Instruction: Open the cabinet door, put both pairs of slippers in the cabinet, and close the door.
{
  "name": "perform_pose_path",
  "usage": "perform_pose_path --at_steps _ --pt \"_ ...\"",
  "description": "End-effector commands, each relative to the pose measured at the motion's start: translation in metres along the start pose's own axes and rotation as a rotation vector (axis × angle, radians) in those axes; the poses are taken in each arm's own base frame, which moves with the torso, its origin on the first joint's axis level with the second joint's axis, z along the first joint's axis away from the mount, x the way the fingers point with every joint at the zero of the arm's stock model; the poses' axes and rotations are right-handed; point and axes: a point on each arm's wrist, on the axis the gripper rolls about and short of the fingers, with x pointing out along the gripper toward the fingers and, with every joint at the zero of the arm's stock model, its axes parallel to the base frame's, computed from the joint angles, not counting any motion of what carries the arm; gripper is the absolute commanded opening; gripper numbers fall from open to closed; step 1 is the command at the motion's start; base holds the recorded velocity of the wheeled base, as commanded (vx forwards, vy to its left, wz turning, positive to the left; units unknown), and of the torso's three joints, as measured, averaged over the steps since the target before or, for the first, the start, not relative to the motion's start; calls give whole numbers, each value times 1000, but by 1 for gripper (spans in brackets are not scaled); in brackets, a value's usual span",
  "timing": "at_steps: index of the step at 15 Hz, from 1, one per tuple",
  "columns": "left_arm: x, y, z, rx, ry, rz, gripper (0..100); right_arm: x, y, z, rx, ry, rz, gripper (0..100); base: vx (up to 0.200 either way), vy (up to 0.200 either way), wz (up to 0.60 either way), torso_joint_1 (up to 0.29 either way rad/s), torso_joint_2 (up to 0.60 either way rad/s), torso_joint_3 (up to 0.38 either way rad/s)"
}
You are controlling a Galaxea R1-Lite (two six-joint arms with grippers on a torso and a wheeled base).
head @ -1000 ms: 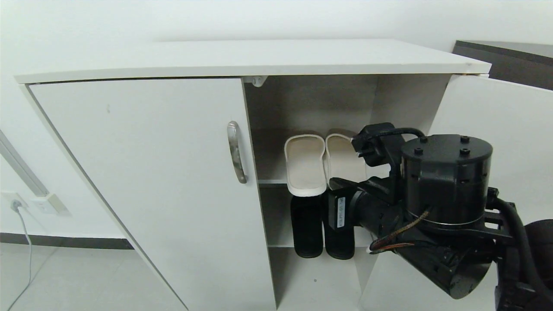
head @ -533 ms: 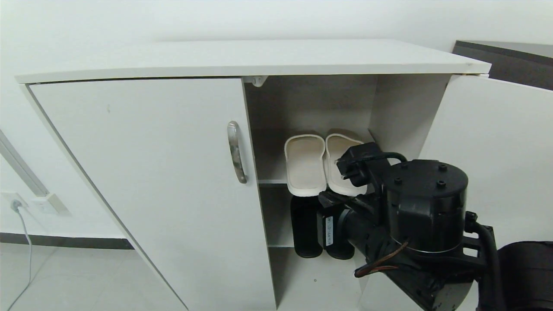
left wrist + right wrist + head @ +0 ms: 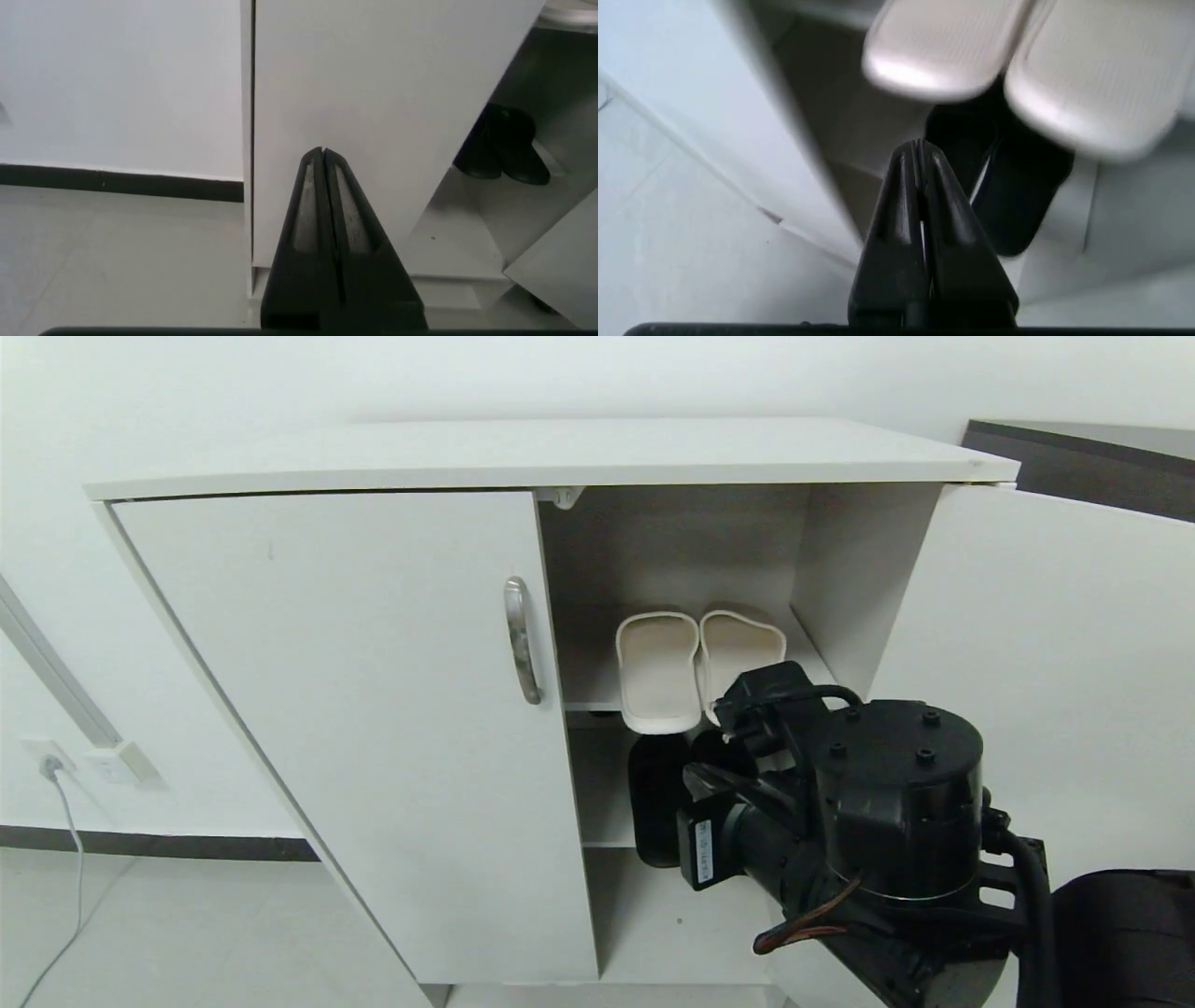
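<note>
White slippers [image 3: 695, 658] lie on the upper shelf [image 3: 583, 686] of the cabinet [image 3: 560, 448], black slippers [image 3: 656, 798] just below. The right gripper [image 3: 920, 157], closed and empty, hangs before them; best to clear the opening first, then push the open right door [image 3: 1055, 663] shut from behind

black slippers [image 3: 658, 798] half hidden, open door [image 3: 1046, 663] cropped

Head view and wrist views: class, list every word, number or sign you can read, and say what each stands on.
White label on the right arm: dark print, too small to read.
Cabinet, white slippers, black slippers, wall socket: no writing to be seen.
So nothing can be quoted.
</note>
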Motion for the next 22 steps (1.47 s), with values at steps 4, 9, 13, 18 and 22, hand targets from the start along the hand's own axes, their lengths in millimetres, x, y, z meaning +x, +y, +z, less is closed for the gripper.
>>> perform_pose_path --at_steps 4,9,13,18,22 --pt "0 0 0 -2 1 1 0 1 -1 -2 -3 6 -4 0 -200 0 0 0 2 -1" --pt "0 0 0 -1 1 1 0 1 -3 -7 -14 20 -7 0 -200 0 0 3 2 0" --pt "0 0 0 -1 1 1 0 2 -11 -13 -41 34 -28 0 -150 0 0 1 5 1" --pt "0 0 0 -2 1 4 0 1 -12 -18 -56 34 -26 0 0 0 0 0 0 0" --pt "0 0 0 -2 1 4 0 2 -12 -19 -70 16 -14 0 0 0 0 0 0 0"
